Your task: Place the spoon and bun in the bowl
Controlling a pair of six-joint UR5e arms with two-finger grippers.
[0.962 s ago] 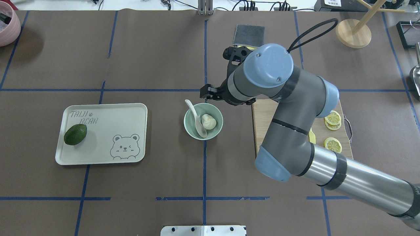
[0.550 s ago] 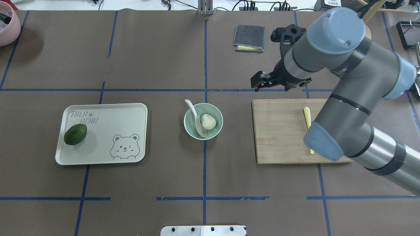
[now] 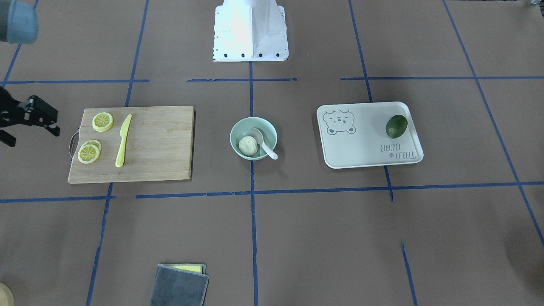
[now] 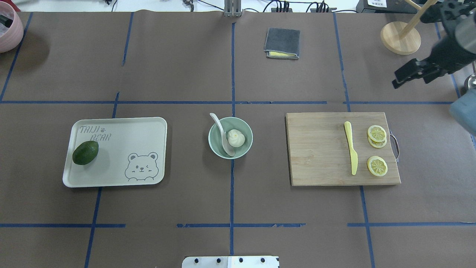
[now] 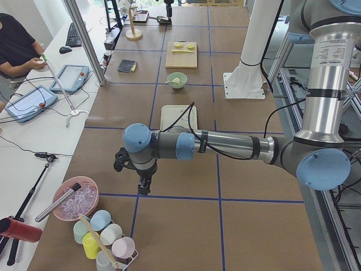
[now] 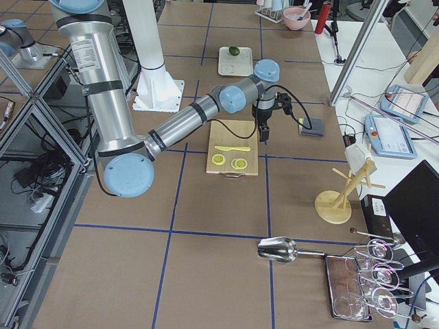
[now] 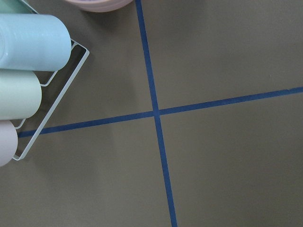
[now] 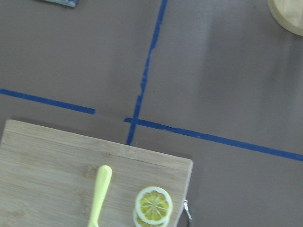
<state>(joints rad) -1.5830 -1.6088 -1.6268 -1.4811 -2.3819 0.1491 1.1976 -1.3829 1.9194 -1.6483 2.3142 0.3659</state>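
Observation:
The pale mint-green bowl (image 4: 213, 143) (image 3: 238, 127) stands at the table's middle. The off-white spoon (image 4: 222, 134) (image 3: 264, 144) lies in it, its handle leaning over the rim. The pleated cream-white bun (image 4: 236, 138) (image 3: 247, 145) sits in the bowl beside the spoon. My right gripper (image 4: 403, 79) (image 3: 32, 134) hangs open and empty far to the right of the bowl, beyond the cutting board. My left gripper (image 5: 144, 188) shows only in the exterior left view, far from the bowl near the cup rack; I cannot tell if it is open.
An off-white bear tray (image 4: 122, 149) holds a dark green avocado (image 4: 85, 152). A wooden cutting board (image 4: 319, 149) carries a yellow knife (image 4: 351, 150) and lemon slices (image 4: 377, 165). A grey cloth (image 4: 282, 42) and a wooden stand (image 4: 400, 37) are at the far side.
My right arm has swung away from the bowl's rim to the far right of the table, uncovering the cutting board. Spoon and bun have stayed in the bowl.

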